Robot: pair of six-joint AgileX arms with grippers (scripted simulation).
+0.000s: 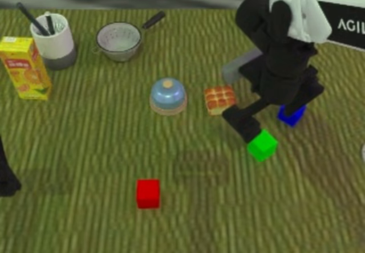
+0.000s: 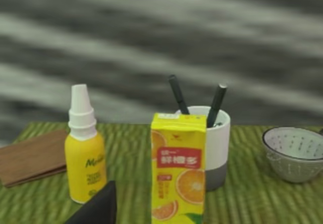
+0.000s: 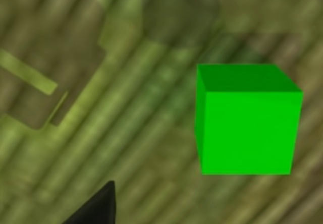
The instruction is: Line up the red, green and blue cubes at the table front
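Observation:
The red cube (image 1: 148, 193) sits alone on the olive table (image 1: 85, 150), front of centre. Further right, the green cube (image 1: 262, 145) rests on the mat, and the blue cube (image 1: 292, 115) behind it is partly covered by my right arm. My right gripper (image 1: 256, 122) hovers open just above and behind the green cube, holding nothing. In the right wrist view the green cube (image 3: 247, 120) lies off to one side of a single dark fingertip (image 3: 98, 206), not between the fingers. My left gripper (image 1: 7, 179) is parked open at the table's left edge.
At the back left stand a yellow juice carton (image 1: 25, 68) and a white cup with pens (image 1: 53, 39), beside a strainer pan (image 1: 118, 39). A blue bell (image 1: 168, 96) and orange-brown bun (image 1: 220, 99) sit mid-table. A yellow bottle (image 2: 86, 163) and wooden board (image 2: 30, 158) show in the left wrist view.

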